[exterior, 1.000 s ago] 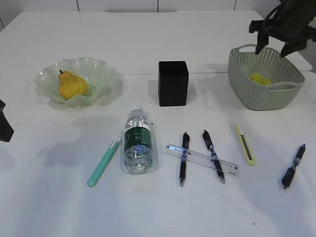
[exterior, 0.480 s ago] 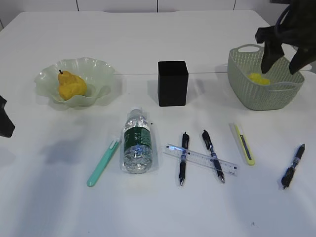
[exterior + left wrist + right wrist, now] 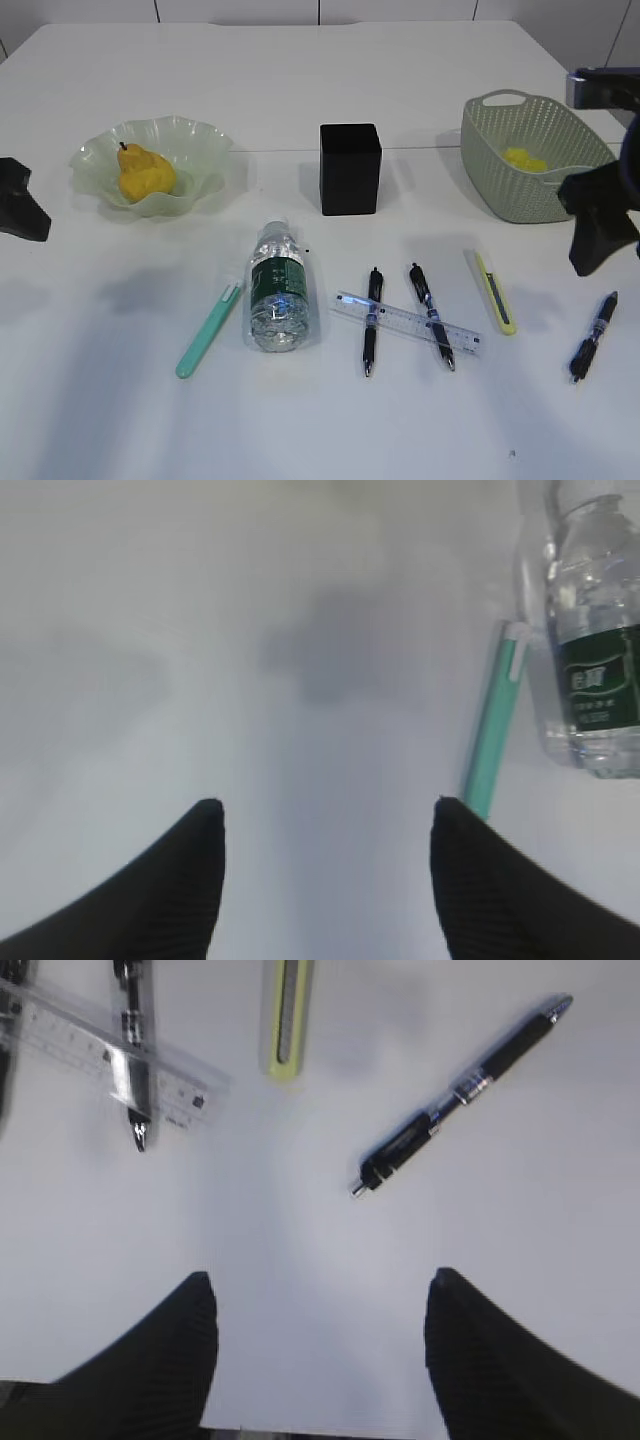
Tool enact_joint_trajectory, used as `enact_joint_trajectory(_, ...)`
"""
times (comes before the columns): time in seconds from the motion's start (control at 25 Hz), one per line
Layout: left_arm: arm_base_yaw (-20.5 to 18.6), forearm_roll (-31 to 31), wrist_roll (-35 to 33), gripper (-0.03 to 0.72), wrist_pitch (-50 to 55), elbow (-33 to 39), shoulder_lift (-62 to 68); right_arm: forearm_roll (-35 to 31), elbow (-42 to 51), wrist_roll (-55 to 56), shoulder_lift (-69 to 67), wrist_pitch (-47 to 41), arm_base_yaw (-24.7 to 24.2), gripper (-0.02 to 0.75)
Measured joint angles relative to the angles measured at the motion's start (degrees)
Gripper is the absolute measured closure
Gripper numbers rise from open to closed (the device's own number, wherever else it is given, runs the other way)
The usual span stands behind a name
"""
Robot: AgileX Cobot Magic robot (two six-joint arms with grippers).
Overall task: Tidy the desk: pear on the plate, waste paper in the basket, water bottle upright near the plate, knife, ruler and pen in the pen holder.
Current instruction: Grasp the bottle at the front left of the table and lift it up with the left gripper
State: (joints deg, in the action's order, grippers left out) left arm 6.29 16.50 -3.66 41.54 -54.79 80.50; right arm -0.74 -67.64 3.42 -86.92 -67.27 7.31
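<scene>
The yellow pear (image 3: 146, 177) lies on the scalloped pale-green glass plate (image 3: 200, 145), and the crumpled yellow waste paper (image 3: 523, 159) lies in the grey-green woven basket (image 3: 500, 180); these two steps appear complete. The clear plastic water bottle with a green label (image 3: 275, 290) lies on its side on the white bench (image 3: 320, 70), well apart from the plate. The transparent ruler (image 3: 405, 322) rests across two black pens (image 3: 371, 318); a third black pen (image 3: 594, 336), a yellow-green utility knife (image 3: 496, 291) and a mint-green knife (image 3: 209, 330) lie outside the black square pen holder (image 3: 351, 169). The left gripper (image 3: 325, 825) and right gripper (image 3: 318, 1305) hold nothing, fingers (image 3: 470, 1350) spread apart.
</scene>
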Motion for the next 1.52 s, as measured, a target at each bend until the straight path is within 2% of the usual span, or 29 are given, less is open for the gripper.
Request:
enact_joint_trajectory(0.16, 6.6, 1.4, 1.9, 0.224, -0.8, -0.6, 0.0, 0.7, 5.0, -0.3, 4.7, 1.6, 0.0, 0.255)
enact_joint_trajectory(0.36, 15.9, -5.4, 12.0, 0.223, -1.9, -5.6, 2.3, 1.2, 5.6, -0.4, 5.9, 2.8, 0.0, 0.255)
enact_joint_trajectory(0.48, 20.0, -9.0, 17.4, 0.223, -1.9, -9.6, 6.0, 1.2, 5.7, -0.4, 5.9, 3.0, 0.0, 0.255)
enact_joint_trajectory(0.64, 23.6, -10.6, 23.2, 0.223, -1.8, -15.7, 11.9, 1.2, 5.7, -0.4, 5.9, 3.1, 0.0, 0.255)
enact_joint_trajectory(0.96, 27.1, -14.5, 33.4, 0.224, -1.6, -25.8, 23.2, 1.6, 5.7, -0.3, 5.9, 3.1, 0.0, 0.255)
enact_joint_trajectory(1.16, 27.5, -15.2, 35.7, 0.223, -1.1, -32.3, 29.0, 3.5, 6.6, 0.0, 5.9, 2.8, 0.0, 0.255)
enact_joint_trajectory(1.32, 28.3, -15.3, 37.2, 0.223, 0.2, -34.9, 32.9, 3.6, 8.8, 0.1, 6.0, 2.9, 0.0, 0.255)
enact_joint_trajectory(1.52, 28.5, -17.2, 43.4, 0.190, 0.8, -35.1, 36.3, 3.6, 9.2, 0.2, 6.2, 3.5, 0.0, 0.255)
